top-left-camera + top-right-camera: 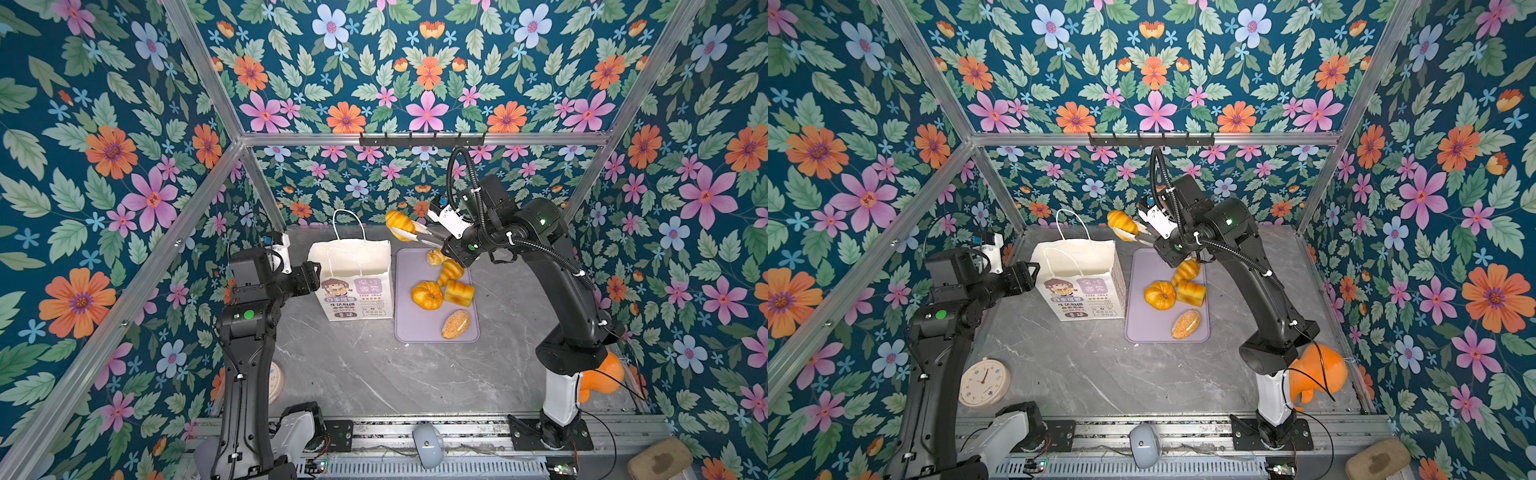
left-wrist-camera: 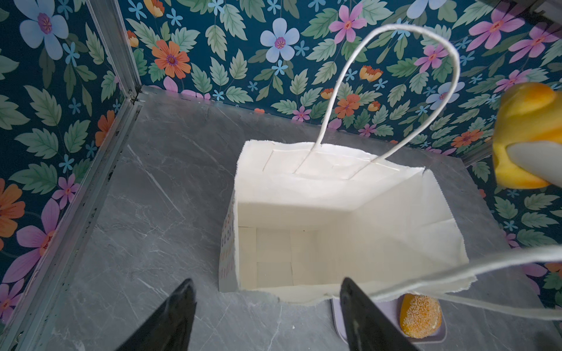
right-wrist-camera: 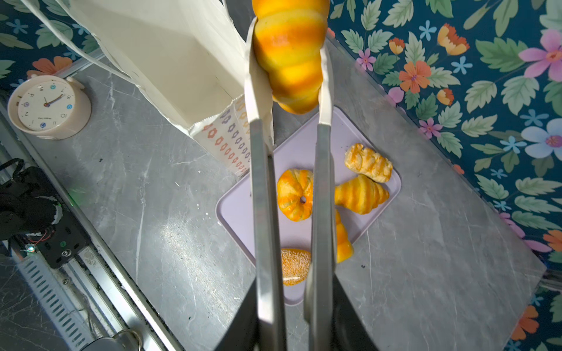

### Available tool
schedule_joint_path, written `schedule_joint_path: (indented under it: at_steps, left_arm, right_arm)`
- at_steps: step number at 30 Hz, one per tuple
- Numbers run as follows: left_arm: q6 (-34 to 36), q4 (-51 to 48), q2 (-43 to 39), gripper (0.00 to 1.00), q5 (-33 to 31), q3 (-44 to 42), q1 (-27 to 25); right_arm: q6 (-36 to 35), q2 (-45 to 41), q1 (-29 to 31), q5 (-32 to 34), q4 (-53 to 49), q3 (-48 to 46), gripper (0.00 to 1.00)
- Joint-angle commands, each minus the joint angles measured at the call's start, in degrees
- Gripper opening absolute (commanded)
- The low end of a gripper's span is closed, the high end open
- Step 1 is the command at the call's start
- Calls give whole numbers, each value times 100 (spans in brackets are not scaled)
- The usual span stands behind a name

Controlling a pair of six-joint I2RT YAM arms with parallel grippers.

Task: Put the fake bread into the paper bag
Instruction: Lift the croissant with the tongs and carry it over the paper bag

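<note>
The white paper bag (image 1: 353, 270) stands upright and open, and its inside (image 2: 334, 212) shows no bread. My right gripper (image 1: 451, 249) is shut on metal tongs (image 3: 264, 182), and their white tips clamp a golden croissant (image 1: 400, 224) in the air just right of the bag's far corner. Other fake bread lies on the lilac tray (image 1: 415, 328): a pumpkin bun (image 1: 427, 294), a block loaf (image 1: 459, 293), a crumbed roll (image 1: 455, 324), a second croissant (image 1: 450, 272) and a braided pastry (image 3: 368, 162). My left gripper (image 1: 309, 276) is open beside the bag's left rim, holding nothing.
A cream clock (image 1: 984, 382) lies at the front left of the grey marble table (image 1: 353, 365). An orange plush lump (image 1: 1316, 374) sits behind the right arm's base. A black hook rail (image 1: 422, 139) hangs on the back frame. Floral walls close in three sides.
</note>
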Motion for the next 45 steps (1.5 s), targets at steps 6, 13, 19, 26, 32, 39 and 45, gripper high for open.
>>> schedule_joint_path:
  at_steps: [6,13,19,26,32,39,45]
  left_arm:
    - [-76,7,9,75,125,-78,0]
    - [-111,66,0,75,200,-114,0]
    - [-122,87,1,74,250,-140,-2]
    - [-128,103,-26,74,279,-151,-7]
    - [-137,97,-40,74,305,-184,-3]
    - [-131,92,-68,74,349,-202,-4]
    - [-146,94,-67,74,375,-201,-5]
  right_arm:
    - [-150,3,24,-1163,981,-140,26]
    - [-588,-4,231,-1357,1066,-551,26]
    - [-893,-105,255,-1602,1112,-1008,26]
    - [-1208,-186,247,-1530,1267,-1428,26]
    - [-1381,39,255,-1474,1115,-1212,26]
    - [-1548,330,254,-1372,925,-856,26]
    - [-1594,702,254,-1213,606,-370,27]
